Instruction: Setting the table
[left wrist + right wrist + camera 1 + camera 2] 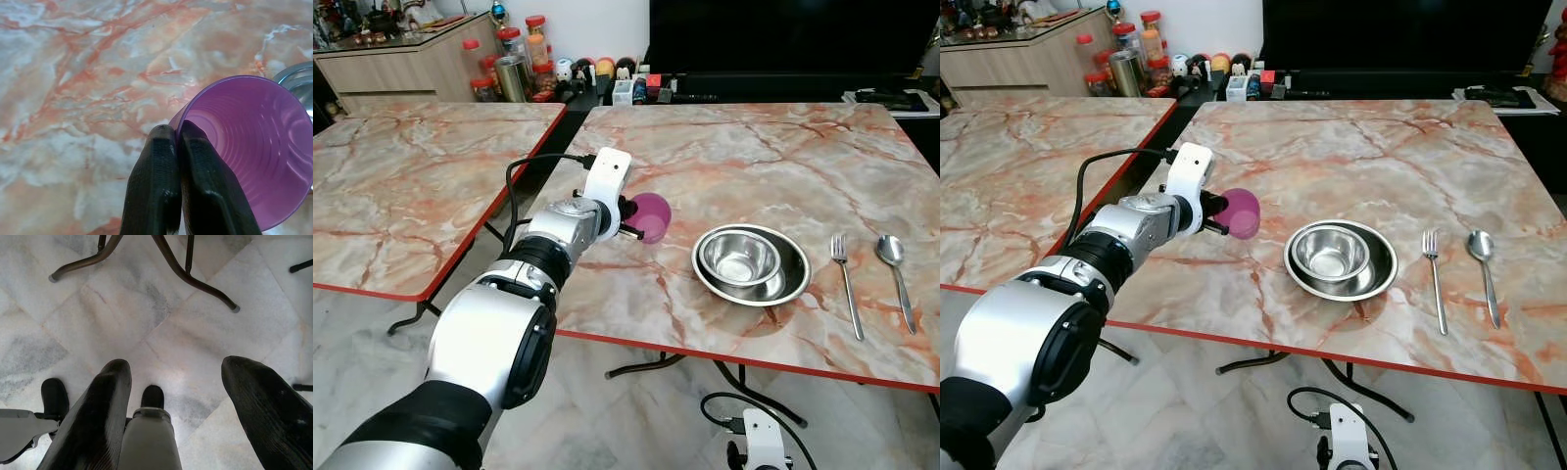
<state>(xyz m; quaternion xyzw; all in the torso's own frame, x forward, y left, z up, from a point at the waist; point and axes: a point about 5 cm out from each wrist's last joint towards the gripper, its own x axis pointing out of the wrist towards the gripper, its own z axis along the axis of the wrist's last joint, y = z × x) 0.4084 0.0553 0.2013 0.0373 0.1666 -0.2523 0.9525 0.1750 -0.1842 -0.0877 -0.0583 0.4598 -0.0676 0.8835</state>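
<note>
Surface: marble-patterned table (754, 157) with a red edge, pink and orange veining; a second table (401, 186) of the same make stands just to its left, a narrow gap between them.
Cup: purple plastic cup (651, 216), held roughly upright, mouth facing up, over the near-left part of the main table.
Left gripper: left gripper (177, 139) pinched tight on the cup's rim, one finger inside the mouth, one outside; the fingers (154, 186) lie almost together with only the cup wall between them.
Bowls: two steel bowls (750, 263), the smaller nested in the larger, just right of the cup and apart from it.
Cutlery: fork (845, 282) right of the bowls, spoon (895, 264) beyond it, lying side by side, handles toward the near edge.
Obstruction: the left arm (548, 255) and its white wrist housing hide the cup's left side in the head views.
Background: jars with red lids (514, 61) and small items at the far edge, a dark screen (783, 39) behind.
Right gripper: right gripper (181, 377) hangs below table level over the pale marble floor (161, 333), fingers spread wide, holding nothing; dark table legs (195, 279) near it.
</note>
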